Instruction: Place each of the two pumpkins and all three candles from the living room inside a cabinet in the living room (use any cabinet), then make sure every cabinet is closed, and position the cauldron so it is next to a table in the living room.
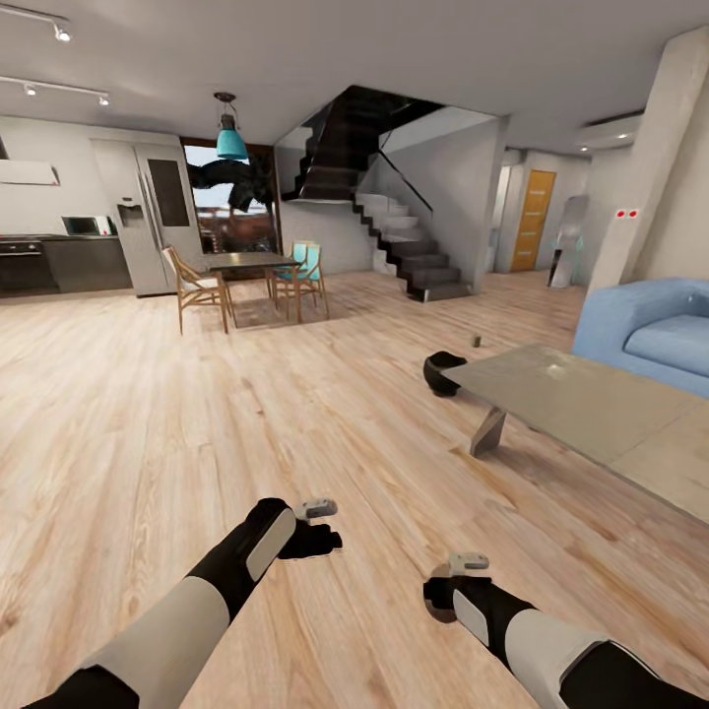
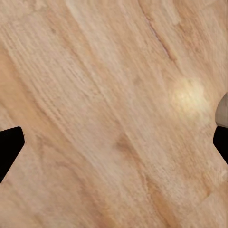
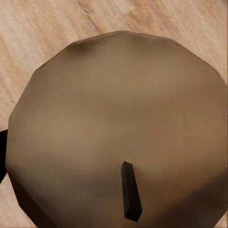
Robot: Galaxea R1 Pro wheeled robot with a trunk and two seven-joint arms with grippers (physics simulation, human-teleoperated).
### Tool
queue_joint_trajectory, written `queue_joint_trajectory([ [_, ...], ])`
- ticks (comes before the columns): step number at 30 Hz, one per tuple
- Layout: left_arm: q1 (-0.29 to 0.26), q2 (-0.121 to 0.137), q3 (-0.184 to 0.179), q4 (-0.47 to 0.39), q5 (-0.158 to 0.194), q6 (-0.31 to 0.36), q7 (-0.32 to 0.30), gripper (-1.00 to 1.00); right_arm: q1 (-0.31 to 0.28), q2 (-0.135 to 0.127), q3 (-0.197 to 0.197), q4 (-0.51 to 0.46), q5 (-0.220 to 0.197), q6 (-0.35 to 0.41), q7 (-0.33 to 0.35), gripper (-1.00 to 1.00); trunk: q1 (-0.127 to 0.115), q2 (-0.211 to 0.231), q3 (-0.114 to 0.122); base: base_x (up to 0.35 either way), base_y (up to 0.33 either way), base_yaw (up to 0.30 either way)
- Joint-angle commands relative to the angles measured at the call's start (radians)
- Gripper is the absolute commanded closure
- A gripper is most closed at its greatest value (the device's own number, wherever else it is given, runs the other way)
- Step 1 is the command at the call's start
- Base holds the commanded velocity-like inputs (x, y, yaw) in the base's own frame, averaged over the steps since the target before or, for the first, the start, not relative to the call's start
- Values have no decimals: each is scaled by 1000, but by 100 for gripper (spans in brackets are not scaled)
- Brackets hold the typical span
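Wooden planks, pale and long-grained, run under me across the whole floor (image 1: 148,414). Both my arms reach forward and down over them. My left gripper (image 1: 313,540) hangs at about seven o'clock in the head view; in my left wrist view its dark fingertips (image 2: 9,147) sit at opposite edges, spread wide, with bare boards between them. My right gripper (image 1: 445,596) sits at about five o'clock, and my right wrist view looks straight onto the flat top of a candle (image 3: 118,128), cream-beige with a short dark wick (image 3: 131,192) leaning off centre. One black fingertip (image 3: 2,156) peeks past the candle's edge, so my fingers stand around its body; whether the pads press on it I cannot tell.

Ahead at two o'clock stands the table (image 1: 591,404), low and long with a glossy grey top. The cauldron (image 1: 445,374), round and black, sits on the floor just beside the table's near-left corner. A small dark object (image 1: 477,341) stands on the floor beyond it, too small to identify. A blue sofa (image 1: 650,335) lies at three o'clock, behind the table. Farther off, at eleven o'clock, are a dark dining table (image 1: 246,261) with chairs, and a staircase (image 1: 404,236) at twelve.
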State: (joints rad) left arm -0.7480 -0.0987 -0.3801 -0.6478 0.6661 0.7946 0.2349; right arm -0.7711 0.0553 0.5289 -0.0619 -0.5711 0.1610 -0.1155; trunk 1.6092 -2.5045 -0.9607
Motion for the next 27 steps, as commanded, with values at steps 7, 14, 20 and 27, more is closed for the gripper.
queue_joint_trajectory([
  [7, -1, -2, -3, -1, 10, 2, 9, -100, 0, 0, 10, -2, -7, 6, -6, 100, 0, 0, -1, 291, 168, 0],
  [14, -1, -3, -3, -1, 10, 2, 9, -100, 0, 0, 10, -2, -7, 6, -7, 100, 0, 0, -1, 291, 164, 0],
  [20, -1, -3, -3, 0, 9, 2, 9, -100, 0, 1, 10, -2, -7, 6, -6, 100, 0, 0, -1, 291, 162, 0],
  [27, -1, -3, -3, 0, 9, 2, 9, -100, 0, 1, 10, -2, -7, 6, -6, 100, 0, 0, -1, 292, 160, 0],
])
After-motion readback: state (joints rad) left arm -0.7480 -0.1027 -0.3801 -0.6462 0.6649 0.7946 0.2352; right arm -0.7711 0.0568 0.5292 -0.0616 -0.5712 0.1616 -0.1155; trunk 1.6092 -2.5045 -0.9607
